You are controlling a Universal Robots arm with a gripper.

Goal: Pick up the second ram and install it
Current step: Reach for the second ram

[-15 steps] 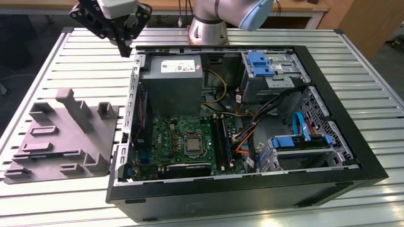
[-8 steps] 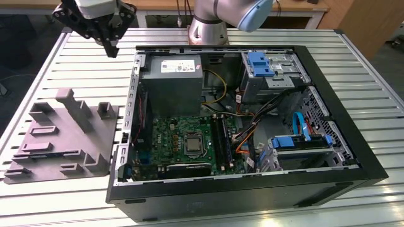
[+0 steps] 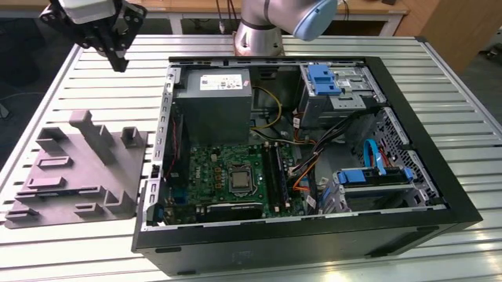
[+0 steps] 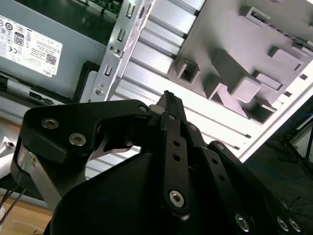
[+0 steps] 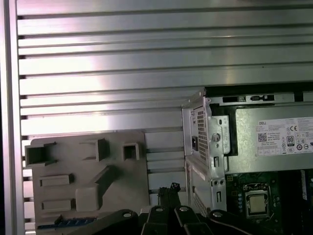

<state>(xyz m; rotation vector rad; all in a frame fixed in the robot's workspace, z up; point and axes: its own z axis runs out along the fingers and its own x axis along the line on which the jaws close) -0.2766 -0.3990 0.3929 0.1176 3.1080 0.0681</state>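
Observation:
The second ram [image 5: 66, 223] is a slim dark-blue strip lying in a slot at the edge of the grey fixture block [image 5: 88, 176], seen in the first wrist view. My gripper [image 3: 119, 63] hangs high over the slatted table at the exterior view's far left, behind the fixture block [image 3: 79, 170] and left of the open computer case [image 3: 298, 158]. Its black fingers [image 4: 168, 100] are pressed together with nothing between them. The fingertips [image 5: 168, 190] sit between the fixture and the case wall. The black memory slots [image 3: 272, 170] lie right of the processor socket.
The grey power-supply box [image 3: 213, 106] fills the case's back left corner. Blue drive brackets [image 3: 323, 79] and orange and blue cables [image 3: 377, 158] crowd the exterior view's right half of the case. The arm's base [image 3: 259, 35] stands behind the case. Bare aluminium slats [image 5: 146, 63] surround the fixture.

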